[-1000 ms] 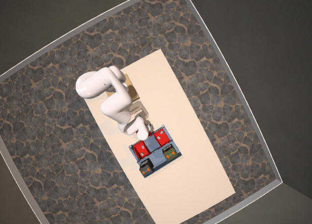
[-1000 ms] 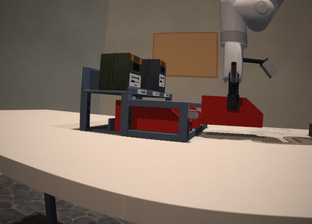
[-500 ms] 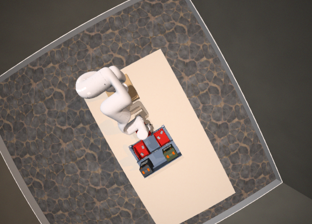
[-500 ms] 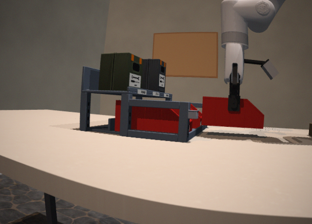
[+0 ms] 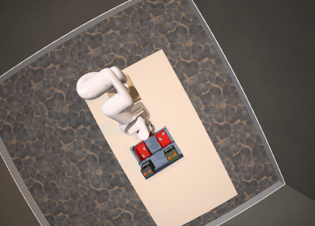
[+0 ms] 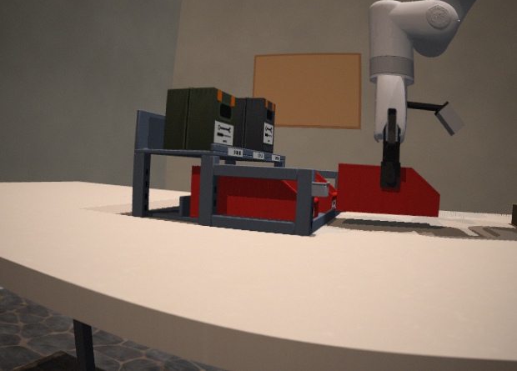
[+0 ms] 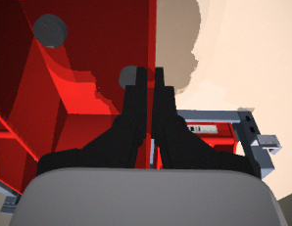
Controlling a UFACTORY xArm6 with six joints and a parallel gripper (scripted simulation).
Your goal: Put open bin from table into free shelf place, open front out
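Exterior view: the red open bin (image 5: 149,134) (image 6: 363,190) (image 7: 105,28), slightly tilted, hangs above the table (image 5: 203,154) (image 6: 250,283) (image 7: 250,53), just outside the front of the shelf rack (image 5: 156,158) (image 6: 207,191) (image 7: 211,116). The gripper (image 6: 390,177) (image 7: 149,82) is nearly closed, its fingers pinching one side wall. Two grey discs (image 7: 50,31) lie inside. Within the rack, red bins (image 5: 143,151) (image 5: 163,138) flank the free place (image 5: 153,143). On its upper board stand green (image 5: 171,154) (image 6: 198,117) and dark grey (image 5: 147,169) (image 6: 257,122) boxes.
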